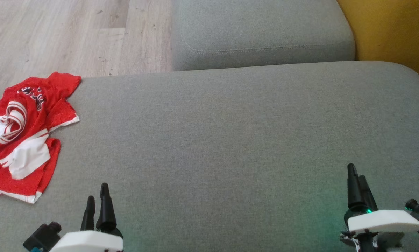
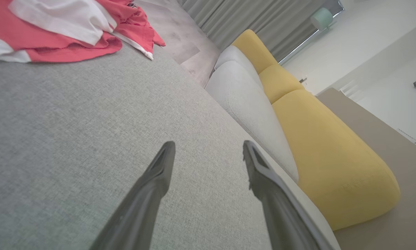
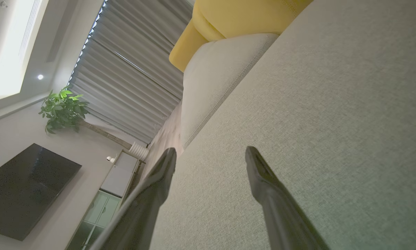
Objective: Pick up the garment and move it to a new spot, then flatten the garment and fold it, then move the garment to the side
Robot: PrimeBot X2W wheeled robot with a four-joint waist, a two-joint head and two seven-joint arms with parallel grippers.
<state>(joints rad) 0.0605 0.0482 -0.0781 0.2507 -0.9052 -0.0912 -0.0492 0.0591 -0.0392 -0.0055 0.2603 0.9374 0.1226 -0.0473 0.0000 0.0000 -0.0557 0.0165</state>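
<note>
Two released, empty pincers were noted: left pincer [image 1: 97,191] lower left, right pincer [image 1: 356,171] lower right; garment [image 1: 24,140] was seen crumpled mid-left.

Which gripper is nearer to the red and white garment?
Left. The left gripper, open, is close to the garment, by its near corner, at the left end of the grey cushion. The right gripper, also open, is far off across the cushion.

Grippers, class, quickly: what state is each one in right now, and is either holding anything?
Left gripper: jaws open, holding nothing.
Right gripper: jaws open, holding nothing.
</note>
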